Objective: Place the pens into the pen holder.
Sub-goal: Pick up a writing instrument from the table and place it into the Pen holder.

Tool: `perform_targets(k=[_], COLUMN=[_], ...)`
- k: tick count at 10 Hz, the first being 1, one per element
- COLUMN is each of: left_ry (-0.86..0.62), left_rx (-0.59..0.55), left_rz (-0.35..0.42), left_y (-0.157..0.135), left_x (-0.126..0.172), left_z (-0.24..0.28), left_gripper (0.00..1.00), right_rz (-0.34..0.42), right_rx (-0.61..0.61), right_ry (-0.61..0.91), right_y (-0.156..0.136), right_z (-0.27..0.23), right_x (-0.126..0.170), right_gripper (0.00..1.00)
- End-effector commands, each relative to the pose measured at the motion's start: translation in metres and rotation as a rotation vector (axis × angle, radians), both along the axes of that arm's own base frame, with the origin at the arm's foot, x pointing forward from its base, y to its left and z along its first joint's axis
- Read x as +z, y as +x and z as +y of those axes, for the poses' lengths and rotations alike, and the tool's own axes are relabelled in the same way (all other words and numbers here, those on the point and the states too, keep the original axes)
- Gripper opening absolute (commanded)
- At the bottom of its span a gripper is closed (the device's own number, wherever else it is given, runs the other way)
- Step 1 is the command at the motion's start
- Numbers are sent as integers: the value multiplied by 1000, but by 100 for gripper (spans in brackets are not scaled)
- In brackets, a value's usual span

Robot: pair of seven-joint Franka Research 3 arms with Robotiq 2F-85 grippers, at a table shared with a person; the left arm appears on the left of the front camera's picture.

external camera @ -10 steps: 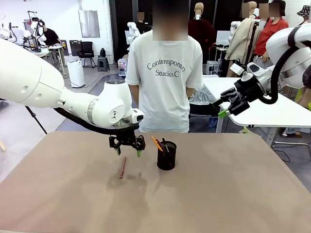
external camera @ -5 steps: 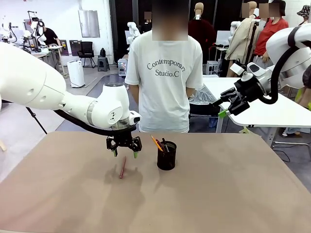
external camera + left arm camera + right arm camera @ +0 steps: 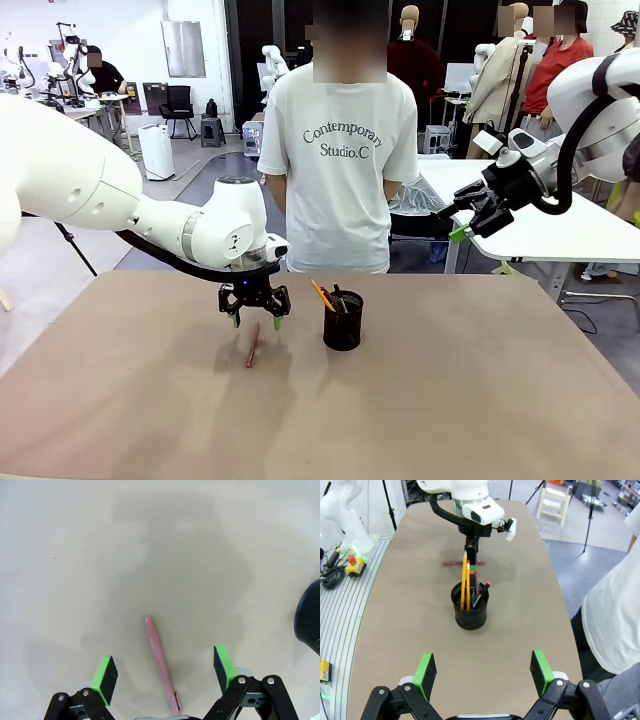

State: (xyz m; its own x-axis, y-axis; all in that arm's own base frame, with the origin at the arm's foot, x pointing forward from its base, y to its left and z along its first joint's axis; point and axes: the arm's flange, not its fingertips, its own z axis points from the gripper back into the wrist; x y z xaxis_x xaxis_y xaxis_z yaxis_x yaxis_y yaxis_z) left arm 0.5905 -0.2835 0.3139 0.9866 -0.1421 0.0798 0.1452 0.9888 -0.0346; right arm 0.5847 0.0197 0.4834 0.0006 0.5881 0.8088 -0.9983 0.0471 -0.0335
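A thin reddish-brown pen [image 3: 252, 345] [image 3: 160, 664] [image 3: 453, 562] lies flat on the brown table. My left gripper [image 3: 255, 322] [image 3: 166, 674] hangs open just above it, a green pad [image 3: 105, 673] on each side of the pen, not touching it. The black mesh pen holder [image 3: 343, 321] [image 3: 470, 606] stands to the pen's right, with a yellow-orange pencil [image 3: 464, 580] and a black marker with a pink-red end [image 3: 481, 593] standing in it. My right gripper [image 3: 465, 224] [image 3: 482, 671] is open and empty, raised high at the right, off the table.
A person in a white T-shirt [image 3: 343, 160] stands at the table's far edge behind the holder. The holder's rim [image 3: 309, 620] shows at the right edge of the left wrist view. A white table [image 3: 560, 230] stands behind my right gripper.
My left gripper has shifted left and come down over the reddish-brown pen, staying open. The right arm has not moved.
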Motion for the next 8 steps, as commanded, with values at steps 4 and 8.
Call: perform_targets(k=[4, 8], left_ry=[19, 38], left_rx=[32, 38], left_rz=[12, 15], left_y=[4, 3], left_x=[-2, -2], left_z=[1, 0], left_gripper=[67, 0], right_rz=[-4, -4], right_rx=[2, 2], right_ry=[1, 1], right_y=[-1, -1], right_z=[0, 0], right_x=[2, 2], right_gripper=[100, 100])
